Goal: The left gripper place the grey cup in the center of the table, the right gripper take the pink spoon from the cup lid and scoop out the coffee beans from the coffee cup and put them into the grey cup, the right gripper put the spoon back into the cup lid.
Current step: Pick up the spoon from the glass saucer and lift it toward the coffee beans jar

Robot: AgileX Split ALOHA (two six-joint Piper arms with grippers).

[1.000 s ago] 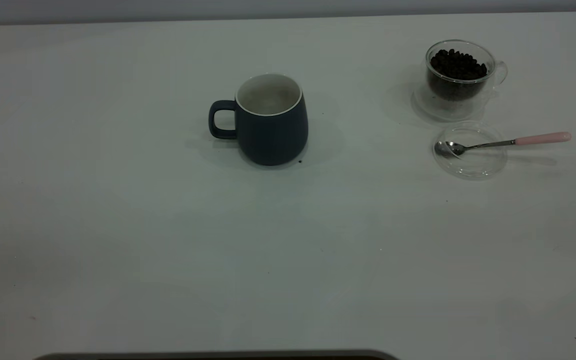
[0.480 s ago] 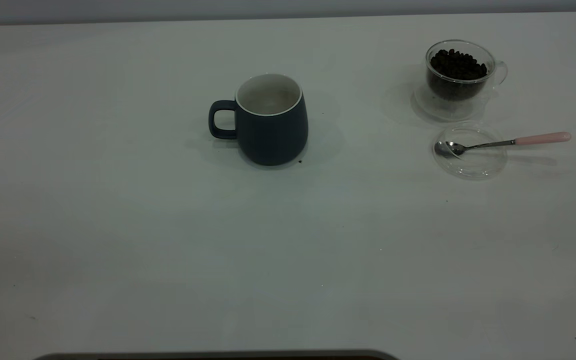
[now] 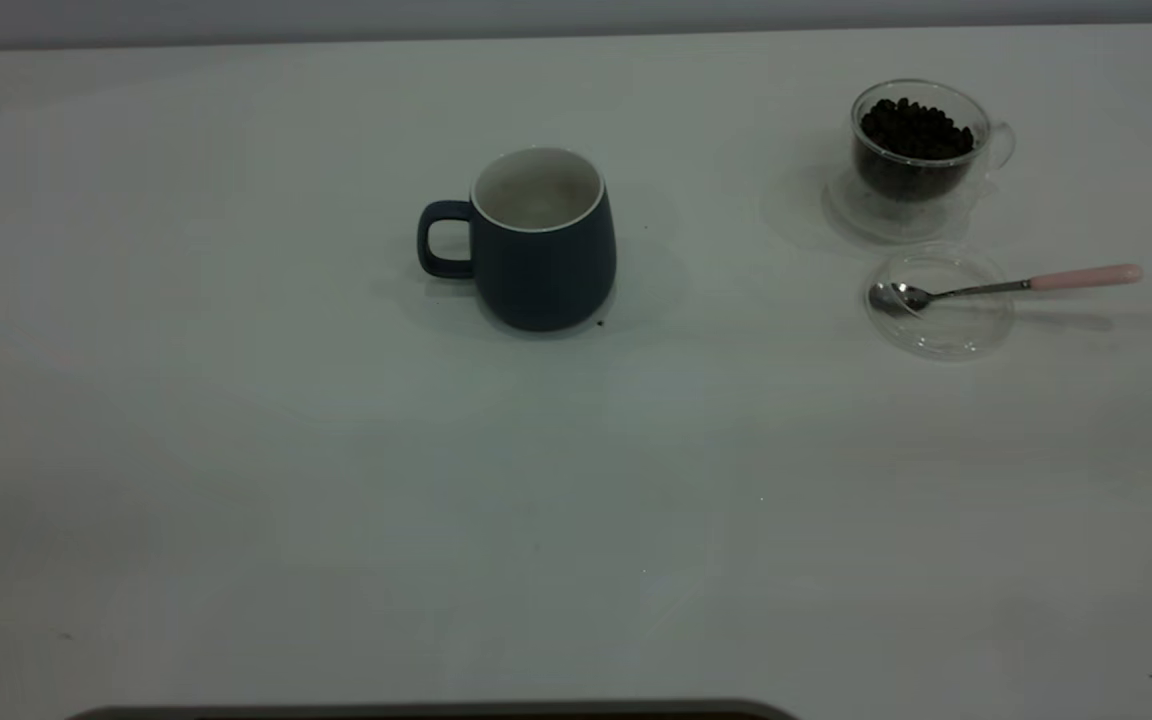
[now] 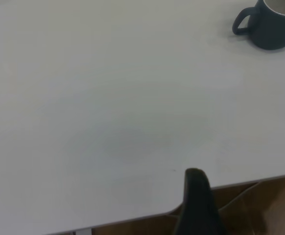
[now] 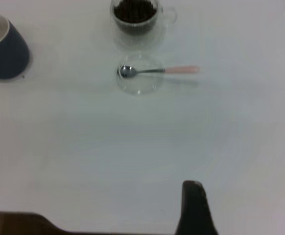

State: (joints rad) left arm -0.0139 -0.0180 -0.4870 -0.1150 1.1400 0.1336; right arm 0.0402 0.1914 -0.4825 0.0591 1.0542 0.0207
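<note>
The grey cup (image 3: 542, 250) stands upright and empty near the middle of the table (image 3: 236, 450), handle to the left; it also shows in the left wrist view (image 4: 274, 24) and the right wrist view (image 5: 3, 49). The coffee cup (image 3: 921, 150) with coffee beans (image 3: 914, 128) stands at the far right. In front of it the cup lid (image 3: 939, 305) holds the pink spoon (image 3: 996, 287), bowl in the lid, handle pointing right. Neither arm shows in the exterior view. The left gripper (image 4: 196, 196) hangs at the table's near edge, far from the grey cup. The right gripper (image 5: 194, 205) is well short of the spoon (image 5: 157, 70).
The coffee cup sits on a clear saucer (image 3: 851, 215). A few tiny dark specks lie on the white table, one beside the grey cup's base. The table's rounded corner is at the far right. A dark edge runs along the bottom of the exterior view.
</note>
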